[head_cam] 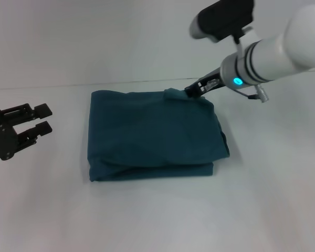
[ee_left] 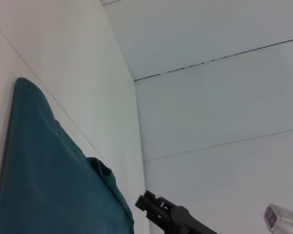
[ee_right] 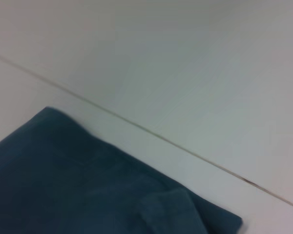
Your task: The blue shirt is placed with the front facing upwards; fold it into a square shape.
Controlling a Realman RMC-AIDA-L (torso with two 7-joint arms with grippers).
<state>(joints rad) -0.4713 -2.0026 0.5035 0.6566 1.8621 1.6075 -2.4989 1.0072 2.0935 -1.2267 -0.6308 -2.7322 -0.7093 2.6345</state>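
Observation:
The blue shirt [head_cam: 152, 136] lies folded into a rough square in the middle of the white table, plain teal side up with no lettering showing. Its far right corner [head_cam: 173, 95] stands up in a small crumpled bump. My right gripper [head_cam: 189, 91] reaches down from the upper right, its tip right at that raised corner. The left wrist view shows the shirt [ee_left: 44, 185] and the right gripper [ee_left: 149, 204] just beside its edge. The right wrist view shows the shirt [ee_right: 88, 190], its corner and much of the white table. My left gripper [head_cam: 46, 118] hovers open and empty to the left of the shirt.
The white table [head_cam: 157, 220] runs all round the shirt. A thin dark seam [head_cam: 68, 86] marks where two white table panels meet, just behind the shirt's far edge.

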